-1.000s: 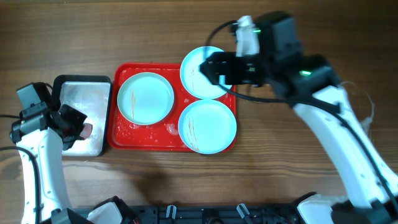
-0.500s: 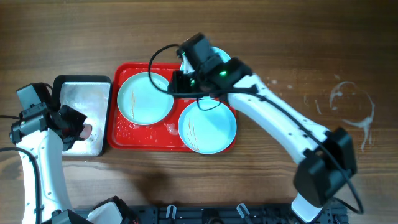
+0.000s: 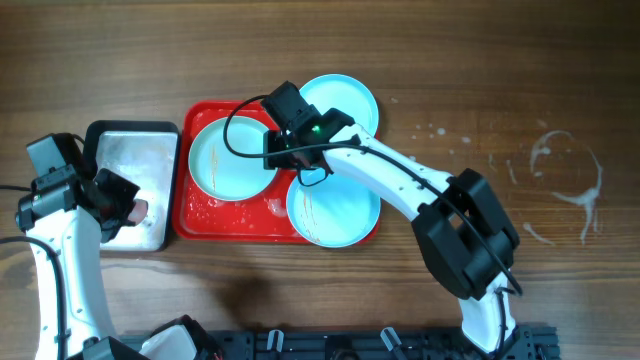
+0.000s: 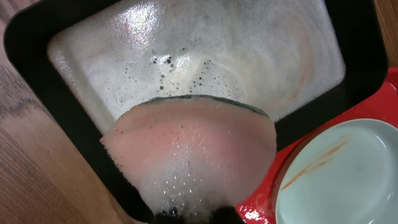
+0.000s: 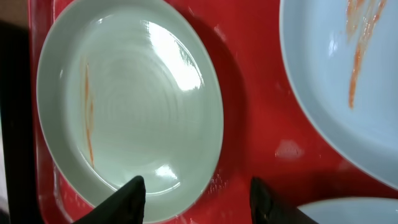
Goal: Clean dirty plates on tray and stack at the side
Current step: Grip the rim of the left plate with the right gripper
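Observation:
The red tray (image 3: pixel 186 222) holds two pale blue plates: one on its left (image 3: pixel 225 160) and one at front right (image 3: pixel 340 210), which carries reddish streaks. A third plate (image 3: pixel 350 98) rests on the tray's back right corner. My right gripper (image 3: pixel 275 155) hovers open at the left plate's right edge. In the right wrist view, one finger (image 5: pixel 132 200) is over that plate (image 5: pixel 124 99) and the other is over bare tray (image 5: pixel 249 143). My left gripper (image 3: pixel 122 203) is shut on a pink soapy sponge (image 4: pixel 186 155) above the metal pan (image 3: pixel 130 145).
The black-rimmed pan (image 4: pixel 37 56) sits just left of the tray and holds suds. Suds and droplets lie on the tray floor (image 3: pixel 215 208). Dried water marks (image 3: pixel 565 175) spot the wooden table at right.
My right arm has swung left from the back right plate to the left plate's edge. The left arm and sponge have stayed still.

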You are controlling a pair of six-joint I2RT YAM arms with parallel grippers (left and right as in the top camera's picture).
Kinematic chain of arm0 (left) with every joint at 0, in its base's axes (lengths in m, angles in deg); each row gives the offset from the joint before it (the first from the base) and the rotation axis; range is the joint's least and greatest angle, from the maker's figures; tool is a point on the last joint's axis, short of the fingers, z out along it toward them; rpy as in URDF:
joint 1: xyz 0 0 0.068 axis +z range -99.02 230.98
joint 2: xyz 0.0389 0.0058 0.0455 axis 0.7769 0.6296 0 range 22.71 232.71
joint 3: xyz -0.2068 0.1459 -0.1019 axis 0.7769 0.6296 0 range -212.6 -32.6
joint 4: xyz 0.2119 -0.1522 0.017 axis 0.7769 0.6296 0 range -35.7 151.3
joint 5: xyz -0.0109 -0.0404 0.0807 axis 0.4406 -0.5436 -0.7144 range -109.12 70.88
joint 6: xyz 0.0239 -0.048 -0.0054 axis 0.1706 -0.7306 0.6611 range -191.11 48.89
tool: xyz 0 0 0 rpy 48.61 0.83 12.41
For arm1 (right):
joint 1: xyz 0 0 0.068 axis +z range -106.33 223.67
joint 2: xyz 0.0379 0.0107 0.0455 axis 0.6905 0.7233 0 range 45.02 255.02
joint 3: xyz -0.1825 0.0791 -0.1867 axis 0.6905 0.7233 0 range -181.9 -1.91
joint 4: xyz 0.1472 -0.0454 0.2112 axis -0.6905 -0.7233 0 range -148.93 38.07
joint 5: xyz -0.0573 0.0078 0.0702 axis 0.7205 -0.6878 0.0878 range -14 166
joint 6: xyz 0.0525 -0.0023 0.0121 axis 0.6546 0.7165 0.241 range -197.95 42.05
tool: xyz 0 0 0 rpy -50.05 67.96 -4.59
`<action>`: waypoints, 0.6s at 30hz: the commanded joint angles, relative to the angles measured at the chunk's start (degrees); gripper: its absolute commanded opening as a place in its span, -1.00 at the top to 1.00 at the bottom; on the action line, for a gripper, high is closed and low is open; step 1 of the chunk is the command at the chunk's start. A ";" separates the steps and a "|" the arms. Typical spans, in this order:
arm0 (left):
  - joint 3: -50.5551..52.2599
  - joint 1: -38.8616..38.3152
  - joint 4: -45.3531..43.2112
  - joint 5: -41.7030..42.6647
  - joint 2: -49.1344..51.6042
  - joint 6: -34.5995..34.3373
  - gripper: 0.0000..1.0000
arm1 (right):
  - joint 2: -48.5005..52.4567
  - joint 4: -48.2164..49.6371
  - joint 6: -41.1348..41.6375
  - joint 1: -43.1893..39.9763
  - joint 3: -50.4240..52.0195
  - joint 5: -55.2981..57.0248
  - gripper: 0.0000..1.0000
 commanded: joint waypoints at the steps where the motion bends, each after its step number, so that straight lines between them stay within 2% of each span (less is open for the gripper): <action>1: -1.01 0.11 0.07 -1.05 -0.57 0.50 0.92 | 2.67 2.45 0.52 0.35 -0.26 3.58 -0.10; 18: -0.98 0.11 0.26 -1.46 -0.57 0.50 0.92 | 8.13 5.42 0.09 0.61 -0.26 2.58 0.05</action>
